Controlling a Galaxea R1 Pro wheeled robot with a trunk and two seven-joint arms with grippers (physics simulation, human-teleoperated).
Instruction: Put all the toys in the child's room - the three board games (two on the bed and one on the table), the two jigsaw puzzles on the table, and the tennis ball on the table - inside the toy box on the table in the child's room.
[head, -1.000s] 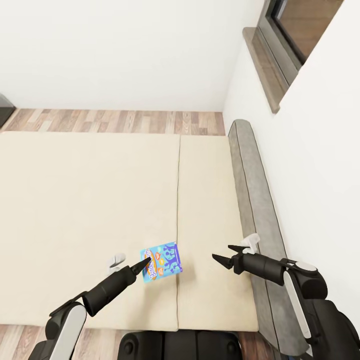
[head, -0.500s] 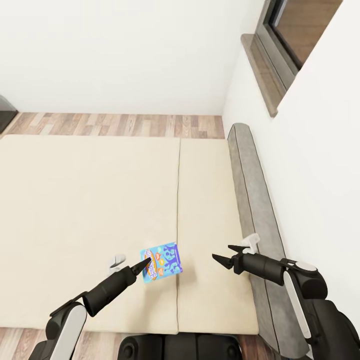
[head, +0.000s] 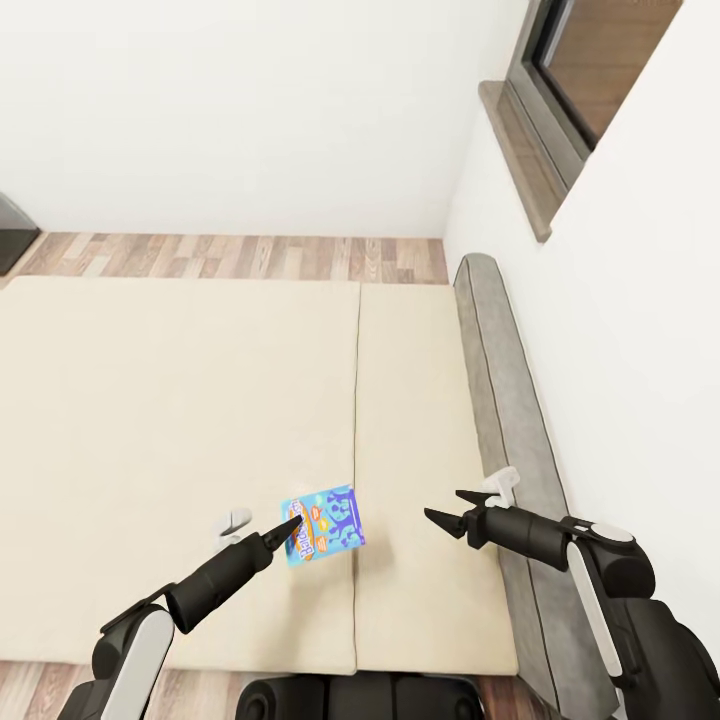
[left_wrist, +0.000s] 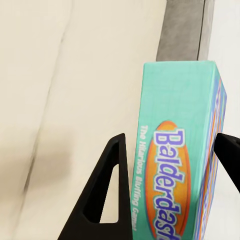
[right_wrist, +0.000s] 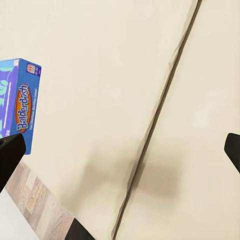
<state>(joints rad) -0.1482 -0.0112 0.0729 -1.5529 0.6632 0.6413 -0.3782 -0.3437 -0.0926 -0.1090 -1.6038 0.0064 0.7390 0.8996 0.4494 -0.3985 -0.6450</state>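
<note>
Since a second ago our upper body has moved, sliding the bed (head: 180, 400) and wood floor (head: 240, 256) lower in view, while both arms and the blue board game (head: 324, 524) keep their places in view. Our left end effector (head: 292, 524) is clenched on the board game, lifted above the mattress near the seam, one finger (left_wrist: 112, 190) against each side. Our right end effector (head: 447, 510) hangs released over the mattress near the grey headboard (head: 510, 400).
</note>
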